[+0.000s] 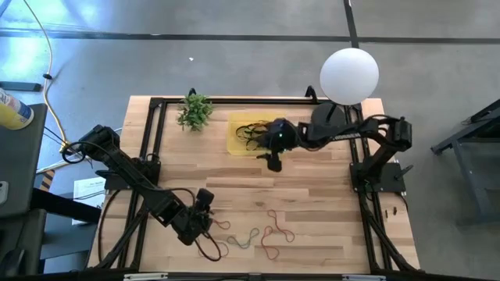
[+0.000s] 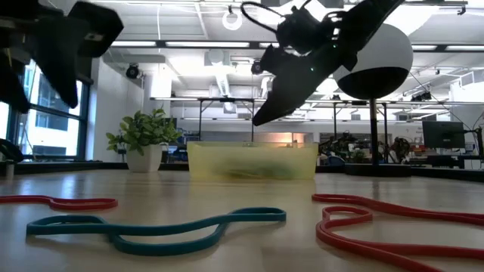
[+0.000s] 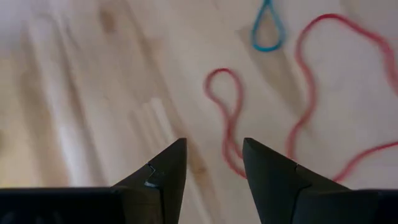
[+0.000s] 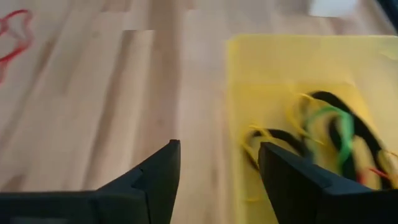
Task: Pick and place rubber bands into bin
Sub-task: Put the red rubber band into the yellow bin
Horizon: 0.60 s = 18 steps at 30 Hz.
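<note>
My left gripper [image 1: 205, 209] hangs jaws apart and empty above the near tabletop [image 1: 312, 195]; a red band [image 3: 231, 118] lies just ahead, its long axis running away from me. My right gripper [image 4: 217, 163], jaws wide and empty, hovers at the bin [image 1: 238, 140] on the far side, where several bands [image 4: 329, 134] already lie, so the left is nearer the loose ones.

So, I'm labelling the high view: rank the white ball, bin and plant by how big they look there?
1. White ball, though it may sit nearer the camera, so this is unsure.
2. Bin, partly hidden by the right arm.
3. Plant.
</note>
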Tool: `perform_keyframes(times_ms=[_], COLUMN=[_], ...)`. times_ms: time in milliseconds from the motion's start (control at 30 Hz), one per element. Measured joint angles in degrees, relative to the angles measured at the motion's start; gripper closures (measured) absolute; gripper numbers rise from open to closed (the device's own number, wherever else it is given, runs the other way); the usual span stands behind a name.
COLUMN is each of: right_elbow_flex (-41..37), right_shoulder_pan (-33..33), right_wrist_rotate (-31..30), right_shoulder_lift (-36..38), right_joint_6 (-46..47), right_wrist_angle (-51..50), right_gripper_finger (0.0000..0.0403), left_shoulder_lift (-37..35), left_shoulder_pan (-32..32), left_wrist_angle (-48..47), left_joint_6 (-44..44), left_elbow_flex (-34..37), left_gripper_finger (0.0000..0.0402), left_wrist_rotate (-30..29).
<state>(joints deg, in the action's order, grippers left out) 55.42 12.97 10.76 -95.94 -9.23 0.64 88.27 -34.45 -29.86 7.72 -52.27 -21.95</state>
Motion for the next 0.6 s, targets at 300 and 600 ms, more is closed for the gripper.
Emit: perform_keyframes(times_ms=[300,600], right_elbow_flex=[0.0,0.0], right_shoulder_pan=[-8.9,-19.0], right_wrist_rotate=[-0.1,-8.0], right_shoulder_lift=[0.0,0.0], right_joint_6=[-0.2,-0.1], right_wrist_angle=[-2.4,-7.1], right_gripper_finger=[0.0219,0.0214], left_shoulder_lift=[2.1,8.3], left_shoulder_pan=[4.8,9.1], left_wrist_angle=[0.5,5.1], left_joint_6=[5.6,4.7], left_elbow_flex=[0.0,0.0], left_gripper_finger=[0.0257,0.0257], left_wrist_rotate=[8.5,16.6])
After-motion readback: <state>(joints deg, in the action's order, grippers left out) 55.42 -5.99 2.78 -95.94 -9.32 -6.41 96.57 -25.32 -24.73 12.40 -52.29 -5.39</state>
